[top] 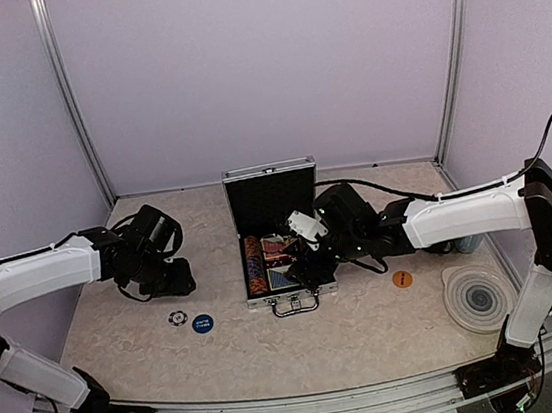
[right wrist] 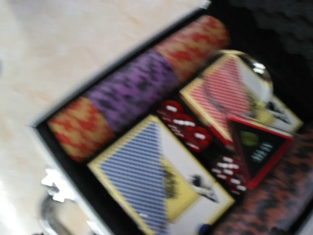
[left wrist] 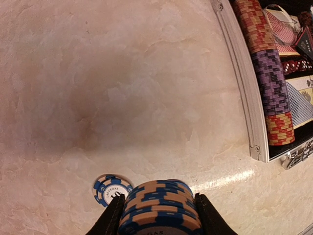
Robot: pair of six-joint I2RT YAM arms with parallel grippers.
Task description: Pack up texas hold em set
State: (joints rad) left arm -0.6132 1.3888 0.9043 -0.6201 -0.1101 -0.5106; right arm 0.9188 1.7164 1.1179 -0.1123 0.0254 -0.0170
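The silver case (top: 244,239) lies open mid-table, lid up. Inside, the right wrist view shows a row of red, purple and orange chips (right wrist: 137,93), a blue deck (right wrist: 146,181), a red deck (right wrist: 222,90), red dice (right wrist: 188,125) and a black triangle (right wrist: 259,147). My left gripper (left wrist: 159,198) is shut on a stack of blue-and-tan chips (left wrist: 159,213), left of the case (left wrist: 244,88), also seen from above (top: 171,277). A loose blue-and-white chip (left wrist: 111,189) lies on the table below it. My right gripper (top: 308,261) hovers over the case's right half; its fingers are hidden.
A blue round button (top: 202,323) lies beside the loose chip (top: 177,318). An orange button (top: 402,279) lies right of the case. A round grey ringed coaster (top: 479,297) sits front right. A mug (top: 467,242) is mostly hidden behind the right arm.
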